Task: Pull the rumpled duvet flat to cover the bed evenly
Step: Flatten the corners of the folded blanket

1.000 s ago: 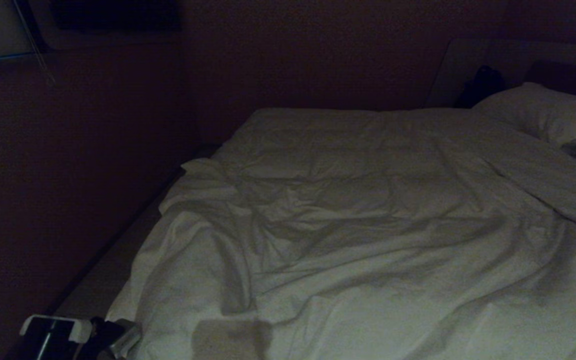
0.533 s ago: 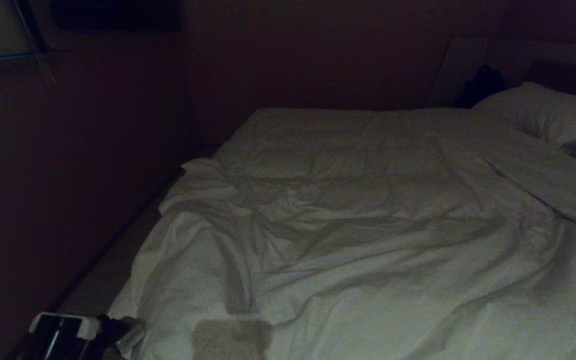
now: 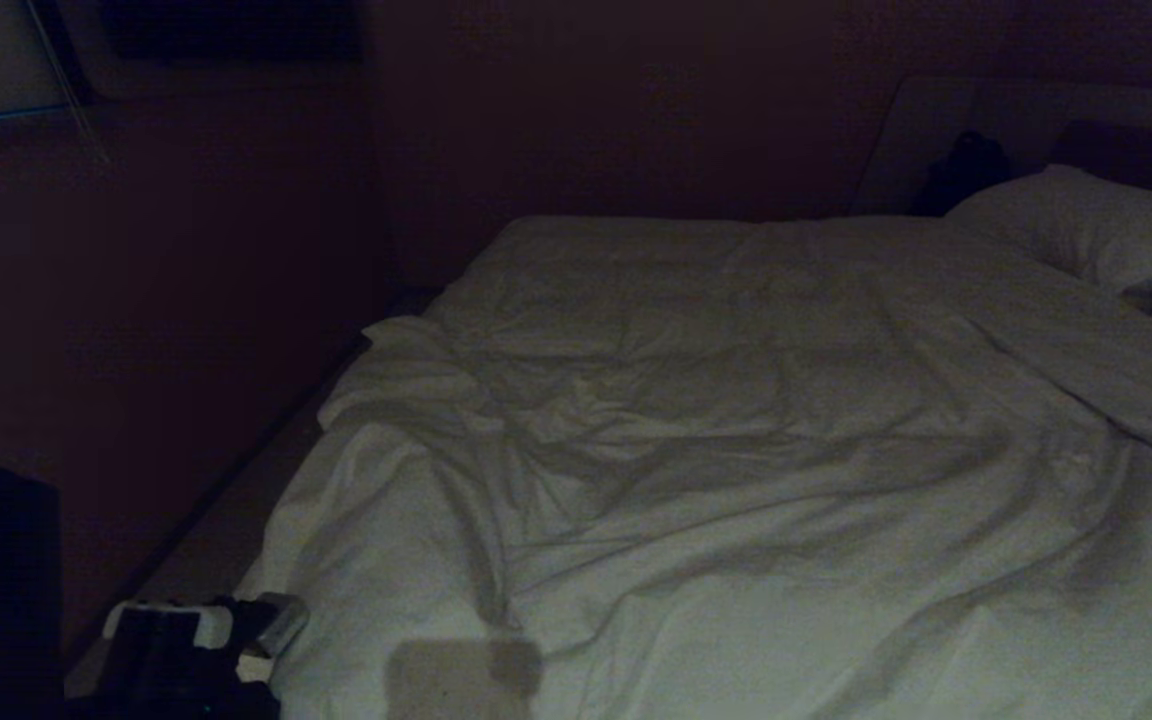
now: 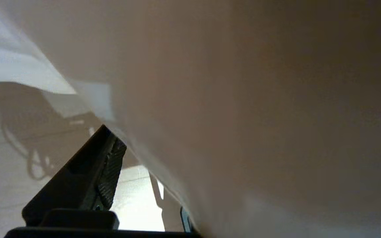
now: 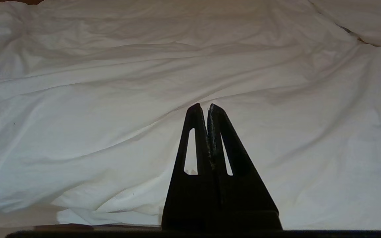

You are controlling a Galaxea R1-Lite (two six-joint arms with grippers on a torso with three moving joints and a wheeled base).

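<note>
Your thick white wrinkled duvet lay spread over most of the wide low bed, filling the centre and right of the head frame, up to the plump white pillow at upper right. Not flat yet: bunched ridges ran across the left middle, and its left edge was crumpled and uneven near the bed's side.

Your left gripper sat at the lower left of the head frame, right by the duvet's near-left corner. In the left wrist frame only one black finger showed beside hanging white cloth; the other was hidden, so I could not tell its spread or whether it gripped.

Your right gripper had its fingers pressed together, empty, over the duvet.

Judgement: mostly covered; left side and folds were left to pull.
</note>
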